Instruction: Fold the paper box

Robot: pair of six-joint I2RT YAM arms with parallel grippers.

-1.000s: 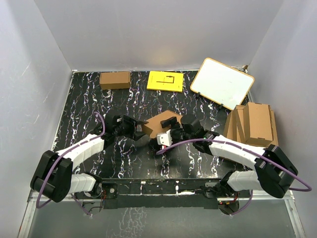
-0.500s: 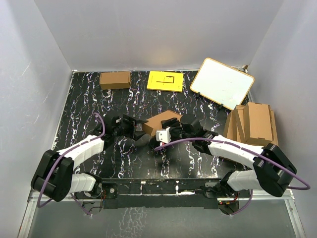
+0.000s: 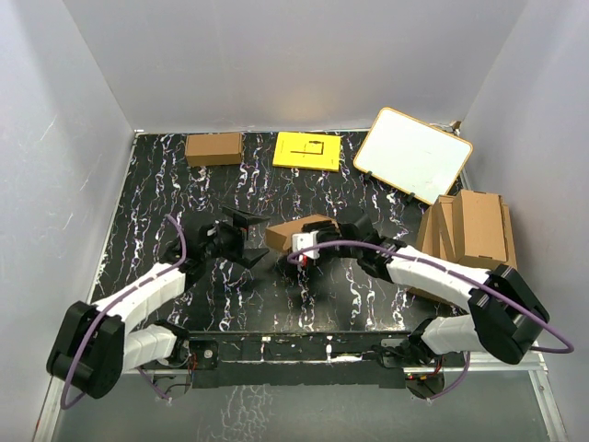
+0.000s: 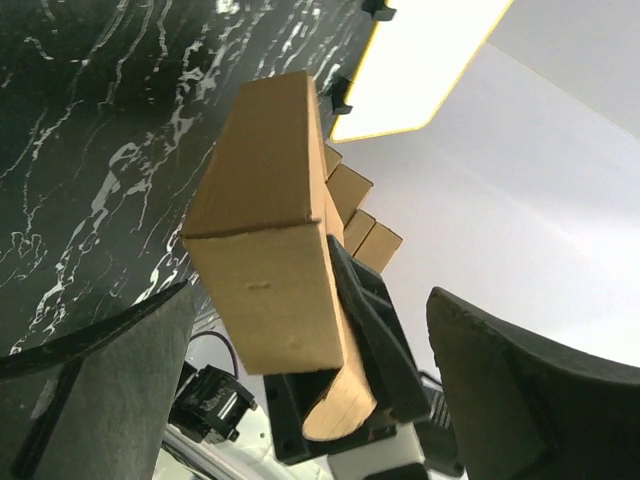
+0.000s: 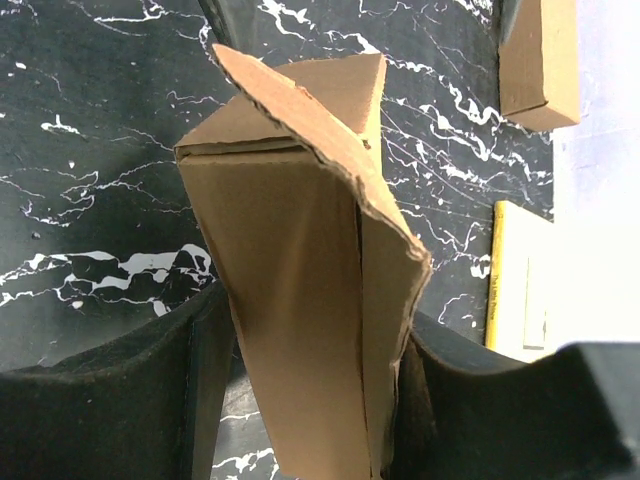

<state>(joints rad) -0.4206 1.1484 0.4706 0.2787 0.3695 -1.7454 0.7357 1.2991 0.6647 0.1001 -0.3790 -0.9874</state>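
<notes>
The paper box (image 3: 300, 228) is a brown cardboard carton held above the middle of the table. My right gripper (image 3: 311, 243) is shut on its near end. In the right wrist view the box (image 5: 300, 300) is clamped between both fingers (image 5: 120, 400), and a ragged flap sticks up at its far end. My left gripper (image 3: 245, 235) is open just left of the box. In the left wrist view the box (image 4: 270, 250) shows between the wide-open fingers (image 4: 100, 390) without touching either of them. My right gripper's black jaws hold its lower end.
A smaller brown carton (image 3: 213, 148) and a yellow sheet (image 3: 306, 151) lie at the back. A whiteboard (image 3: 412, 154) leans at the back right. A pile of larger cardboard sheets (image 3: 469, 230) stands at the right edge.
My left gripper has drawn back from the box's left corner and stands open. My right gripper has turned the box in about the same place; the box looks more closed up.
</notes>
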